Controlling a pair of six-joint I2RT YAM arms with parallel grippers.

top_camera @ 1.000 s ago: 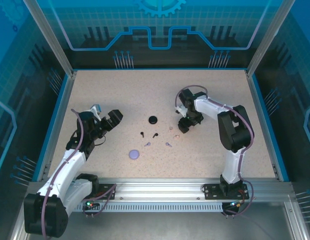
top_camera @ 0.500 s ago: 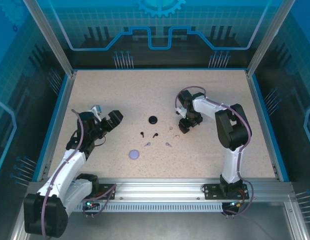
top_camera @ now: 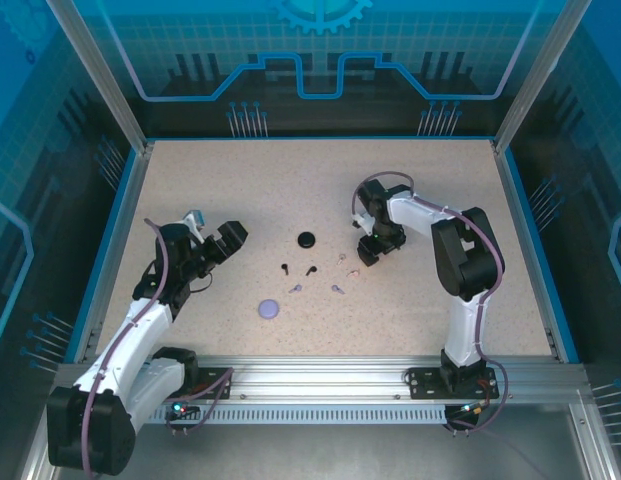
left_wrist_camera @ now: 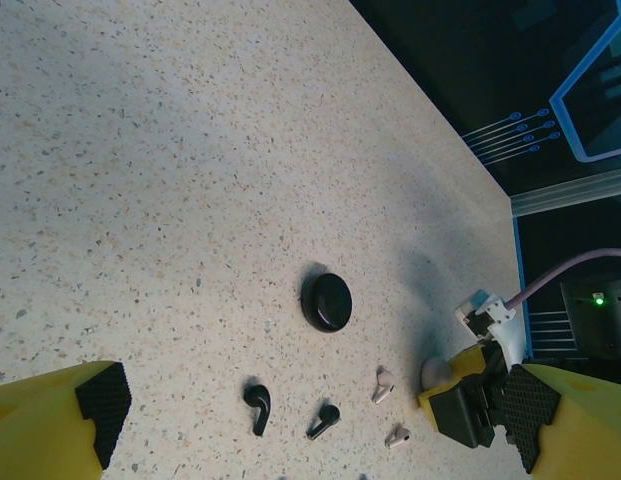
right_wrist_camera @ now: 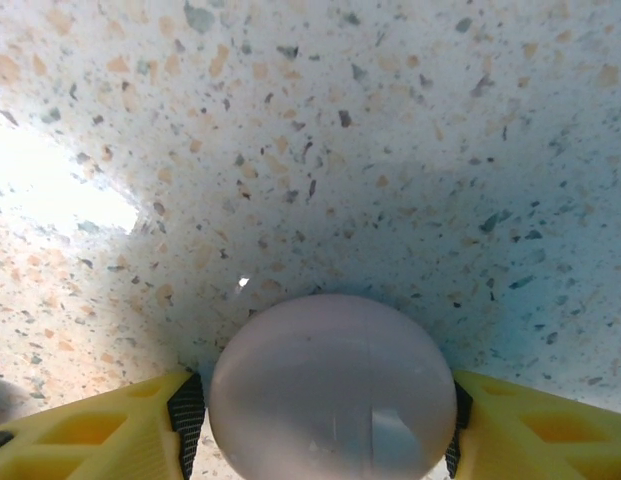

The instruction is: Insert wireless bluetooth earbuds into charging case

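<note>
Right gripper point(top_camera: 367, 252): closed on the pale pink round charging case point(right_wrist_camera: 332, 390), black pads touching both its sides, low over the speckled beige worktop point(top_camera: 240, 180). Left gripper point(top_camera: 227, 238): spread wide, holding nothing, well apart from the small things.

Step in hand, by judgement: securing the pink case. All six earbuds loose on the worktop:
- two tiny black stemmed earbuds point(top_camera: 287, 268);
- two pale pink stemmed earbuds point(top_camera: 353, 271), just beside the right gripper;
- two lavender stemmed earbuds point(top_camera: 336, 290).

Near them, a black round case point(top_camera: 307, 240) and a lavender round disc point(top_camera: 269, 309).

Next, probably: keeping the case steady, opening it, then a very fine pinch on a pink earbud.

Hard to tell: lid open or shut. Lower edge of the case cut off in the right wrist view. Earbud orientation too small to read from above.
</note>
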